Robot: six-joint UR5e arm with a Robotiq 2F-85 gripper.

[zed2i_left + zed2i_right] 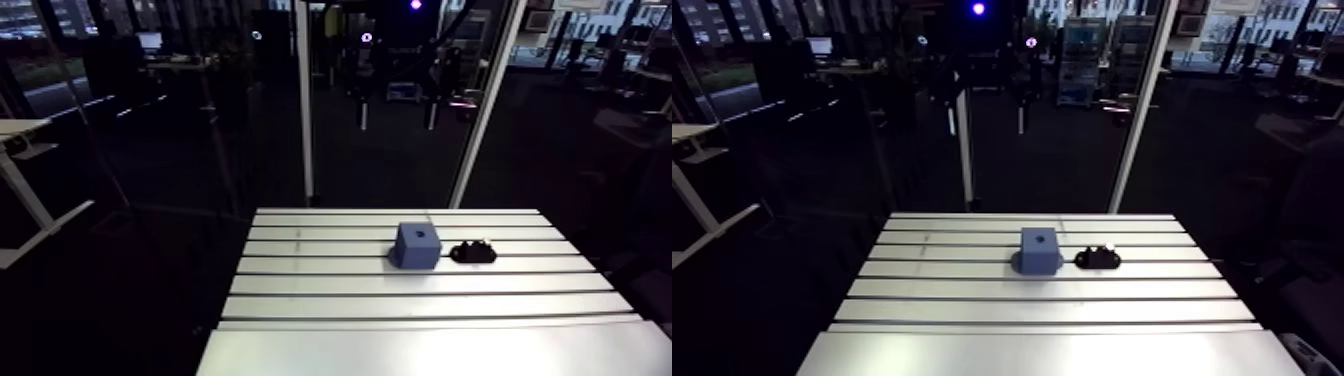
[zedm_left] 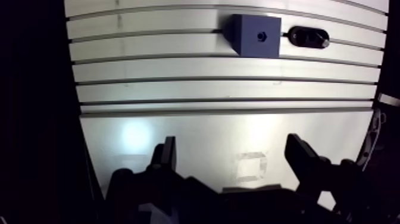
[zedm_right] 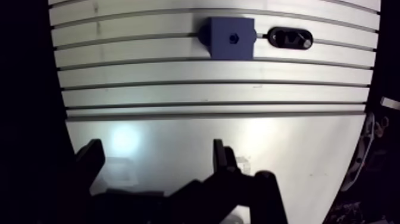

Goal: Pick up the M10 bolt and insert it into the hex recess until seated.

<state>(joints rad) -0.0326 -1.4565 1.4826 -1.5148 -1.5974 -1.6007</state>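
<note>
The M10 bolt [image 3: 291, 39] looks dark and small, and as far as the wrist view allows it seems to lie on its side in a black oval holder [image 3: 272, 34], with a pale glint at one end. The holder rests on the slotted table [image 2: 208, 89] just beside a blue block [image 3: 219, 46] whose top face carries a small dark recess [image 3: 233, 39]. The gripper [image 2: 231, 146] hangs over the smooth near part of the table, well apart from both, its two fingers spread wide with nothing between them.
</note>
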